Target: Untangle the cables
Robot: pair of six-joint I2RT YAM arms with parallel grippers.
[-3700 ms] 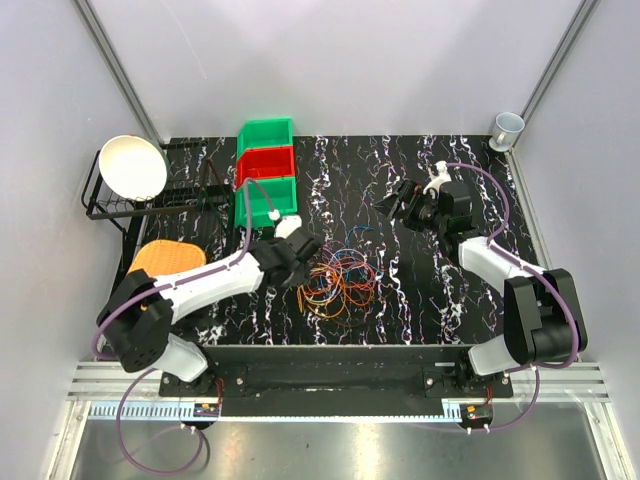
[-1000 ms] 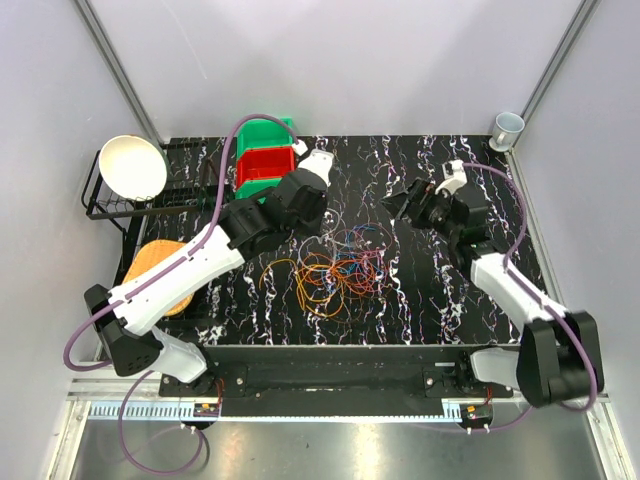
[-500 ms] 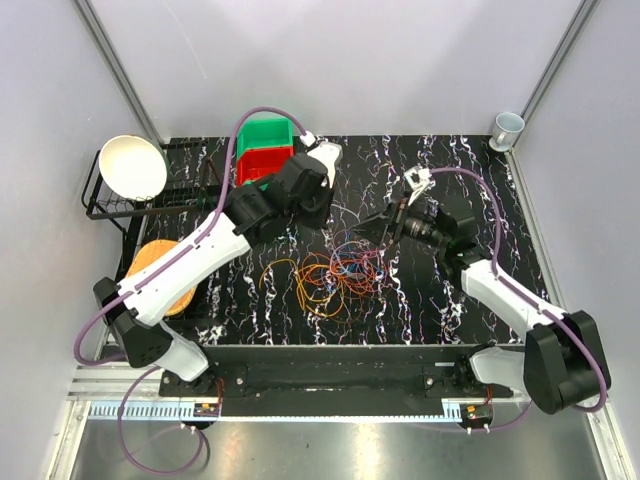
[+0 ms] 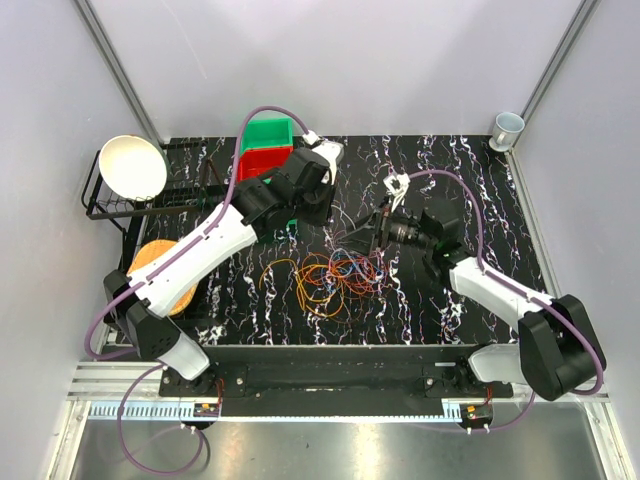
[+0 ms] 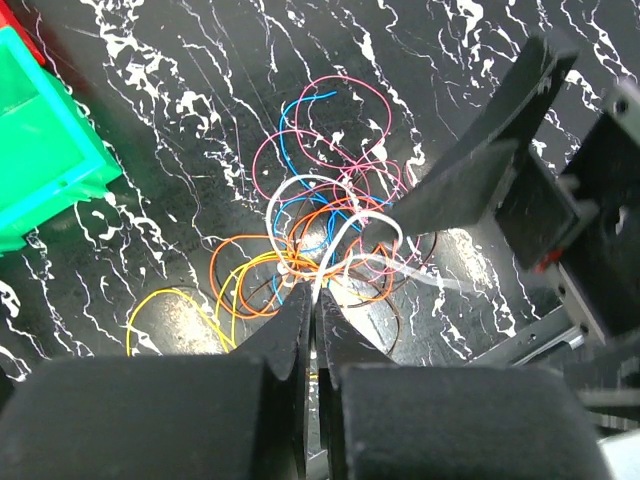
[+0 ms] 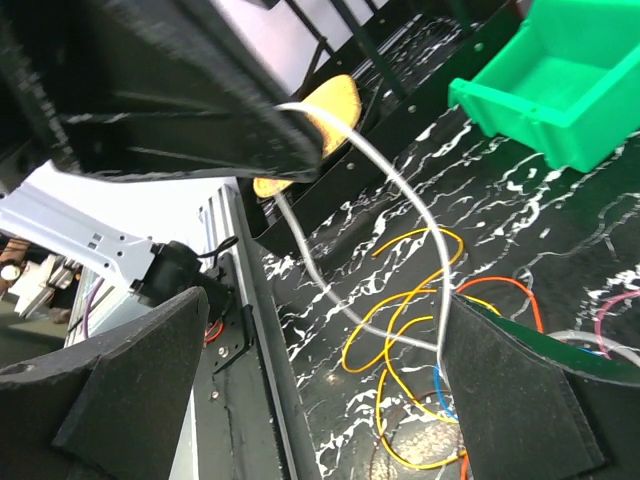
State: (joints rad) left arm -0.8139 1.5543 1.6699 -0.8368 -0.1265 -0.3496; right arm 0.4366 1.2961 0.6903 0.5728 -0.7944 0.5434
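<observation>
Between the two arms, the cables [image 4: 335,275] lie in a loose heap on the black tabletop [image 4: 470,180] with white streaks. They are thin loops in orange, red, yellow, blue and pink, all crossed over each other. One yellow loop sticks out on the left side of the heap.

Just past the heap hang both end effectors. The left end effector [image 5: 312,300] comes in from the left and sits above the heap. Its two fingers are pressed tight together, and they pinch a white cable [image 6: 420,205]. That cable goes up from the heap to the fingertips in a bent arc. Its other end is down among the coloured loops.

The right end effector [image 4: 372,233] comes in from the right and points at the left one. Its fingers are spread wide and hold nothing. In the right wrist view the white cable shows in the gap between them. I cannot tell if it touches a finger.

Off to the left, an orange pad [image 4: 152,258] lies partly under the left arm. Behind it a black rack [image 4: 110,205] holds a white bowl [image 4: 133,167].

Farther back, behind the left arm, sits a red bin [image 4: 258,165]. A green bin [image 4: 265,133] is right behind it.

In the far right corner stands a small cup [image 4: 508,127].
</observation>
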